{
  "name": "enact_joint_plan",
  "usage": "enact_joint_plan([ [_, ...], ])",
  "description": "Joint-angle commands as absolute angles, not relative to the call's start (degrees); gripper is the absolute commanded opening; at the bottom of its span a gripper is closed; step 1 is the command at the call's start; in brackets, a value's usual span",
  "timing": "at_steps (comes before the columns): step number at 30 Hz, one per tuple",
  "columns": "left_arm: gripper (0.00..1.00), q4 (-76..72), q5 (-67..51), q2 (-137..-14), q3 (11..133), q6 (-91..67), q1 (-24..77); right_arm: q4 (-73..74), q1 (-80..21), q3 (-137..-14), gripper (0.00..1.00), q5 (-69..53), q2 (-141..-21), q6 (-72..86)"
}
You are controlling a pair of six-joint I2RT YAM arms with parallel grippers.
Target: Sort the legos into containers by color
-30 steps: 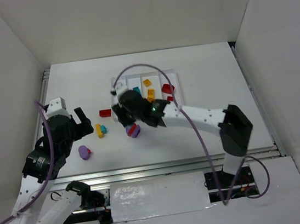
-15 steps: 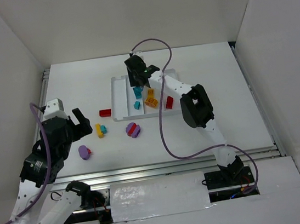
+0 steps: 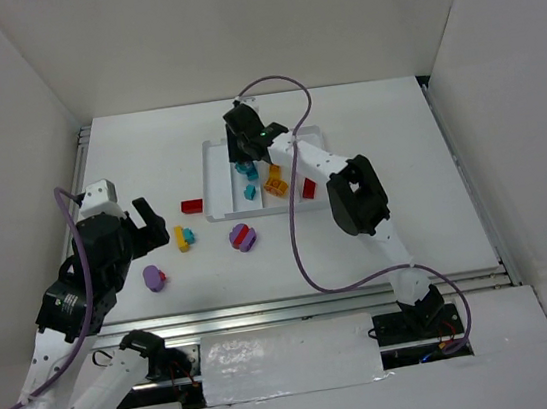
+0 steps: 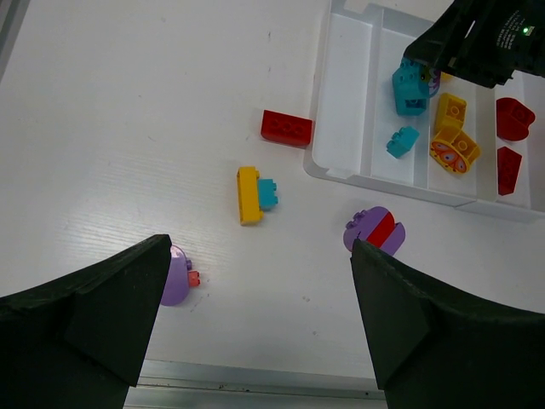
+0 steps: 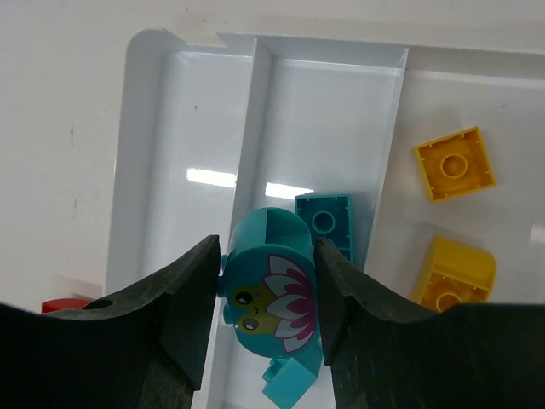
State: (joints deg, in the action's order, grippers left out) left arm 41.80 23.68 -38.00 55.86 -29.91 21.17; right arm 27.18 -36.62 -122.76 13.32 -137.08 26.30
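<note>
My right gripper point(image 5: 266, 256) is shut on a teal round lego point(image 5: 272, 294) with a flower face. It holds it over the second compartment from the left of the white tray point(image 5: 153, 60), at its far end point(image 3: 244, 151). Under it lie a teal brick point(image 5: 325, 223) and a small teal piece point(image 5: 289, 385). Three yellow bricks point(image 5: 454, 164) sit in the compartment to the right. My left gripper point(image 4: 260, 315) is open and empty above the table point(image 3: 150, 226). Loose on the table are a red brick point(image 4: 287, 128), a yellow-and-teal piece point(image 4: 254, 193), a purple-and-red round piece point(image 4: 375, 232) and a purple round piece point(image 4: 176, 274).
Red pieces point(image 4: 513, 117) lie in the tray's rightmost compartment, and the leftmost compartment point(image 4: 345, 128) holds nothing. The right arm's purple cable point(image 3: 295, 212) hangs over the tray and the table in front of it. White walls close in the table on three sides.
My right gripper has swung from above the purple-and-red round piece at mid-table to the tray's far end, and the arm has stretched out. The left arm has barely moved.
</note>
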Motion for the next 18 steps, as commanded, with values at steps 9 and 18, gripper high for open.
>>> enact_joint_plan([
  [9,0.99,38.7,22.5,-37.2,55.4,-28.2,20.8,28.7,-37.0,-126.8,0.02,13.0,-138.4,32.2],
  [18,1.0,38.6,22.1,-37.3,55.4,-27.9,20.8,28.7,-37.4,-125.7,0.31,10.5,-138.1,32.6],
])
